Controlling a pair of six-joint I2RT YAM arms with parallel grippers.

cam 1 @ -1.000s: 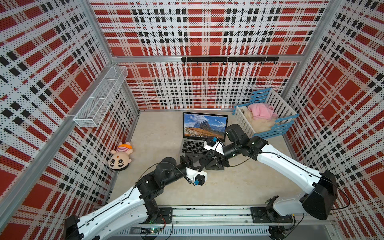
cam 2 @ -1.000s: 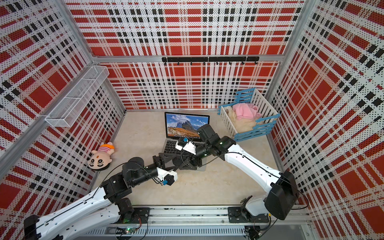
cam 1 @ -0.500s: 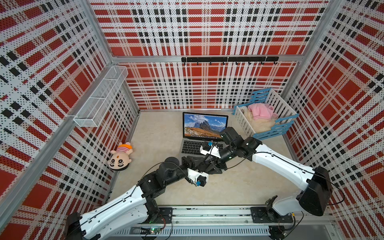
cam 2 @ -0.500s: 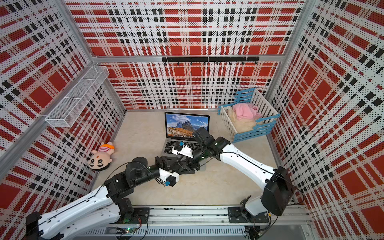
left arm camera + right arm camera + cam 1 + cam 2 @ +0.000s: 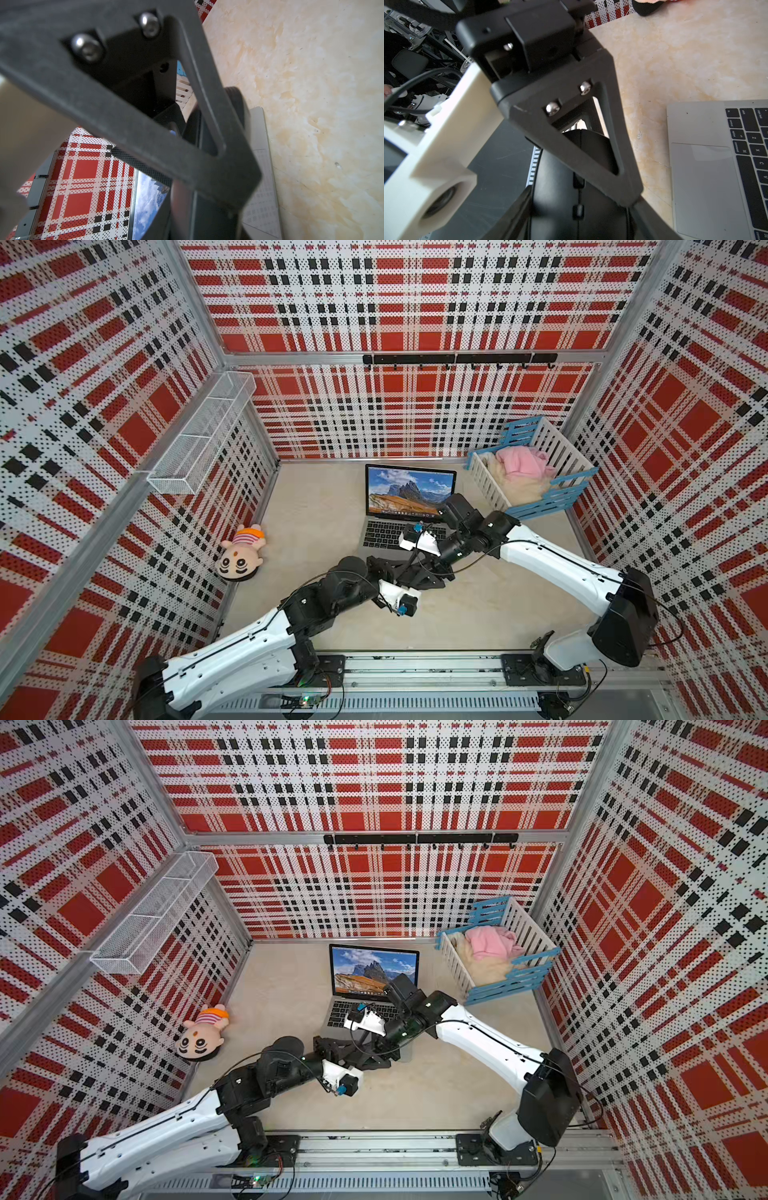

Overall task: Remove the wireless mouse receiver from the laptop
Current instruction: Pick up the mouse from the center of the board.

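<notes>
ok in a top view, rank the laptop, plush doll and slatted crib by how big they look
1. slatted crib, largest
2. laptop, close behind; its front is partly hidden
3. plush doll, clearly smallest

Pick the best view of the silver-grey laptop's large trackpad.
Right wrist: the large grey trackpad lies sharp, uncovered. In both top views arms mostly hide it on the silver-grey laptop. Left wrist: only blurred slivers of base and screen.

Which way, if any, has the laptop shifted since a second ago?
No. In a top view the laptop keeps the same gap to the back wall and to the blue-and-white crib beside it.
</notes>
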